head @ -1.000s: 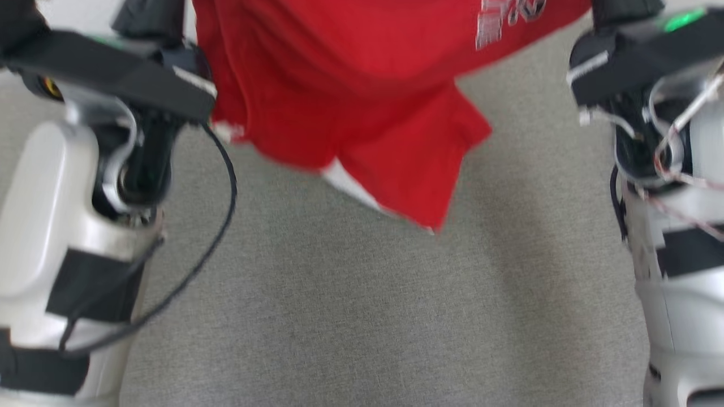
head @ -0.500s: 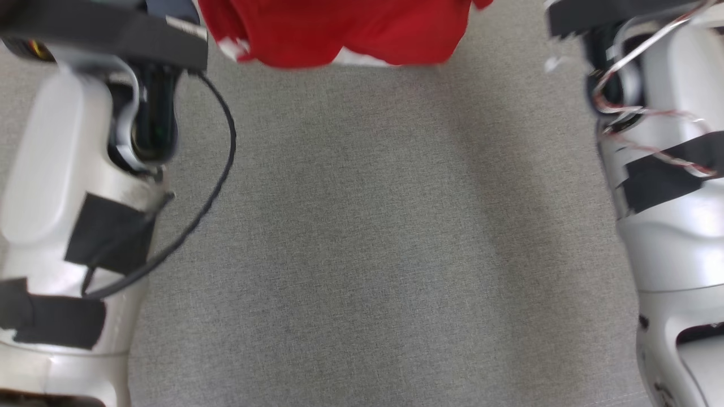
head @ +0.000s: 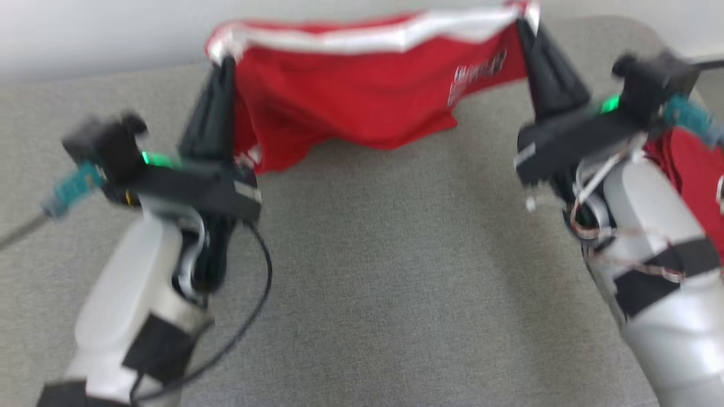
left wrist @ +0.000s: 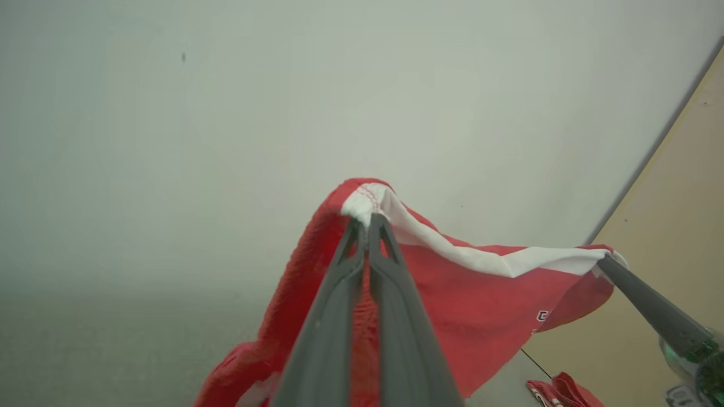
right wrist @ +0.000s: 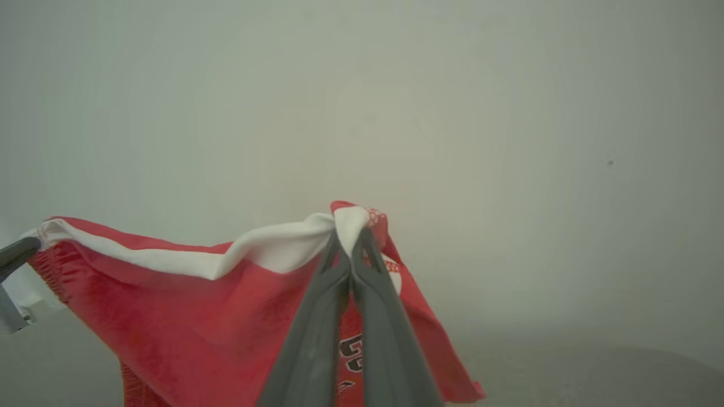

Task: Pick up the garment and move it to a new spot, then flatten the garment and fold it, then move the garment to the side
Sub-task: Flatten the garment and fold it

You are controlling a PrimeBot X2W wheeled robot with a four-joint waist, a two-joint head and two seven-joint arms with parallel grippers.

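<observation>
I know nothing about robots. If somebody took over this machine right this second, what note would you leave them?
Left gripper: shut on one end of the white-banded top edge of the red garment.
Right gripper: shut on the other end of that edge.
The garment hangs spread between them above the grey cloth surface; I cannot tell whether its lower edge touches.
A second red cloth lies beside the right arm.
Done: pickup.
Left: lay it down at the new spot, flatten, fold, move aside.

The head camera has tilted up, bringing the whole garment (head: 362,96) (strung between both pairs of jaws) into view.
</observation>
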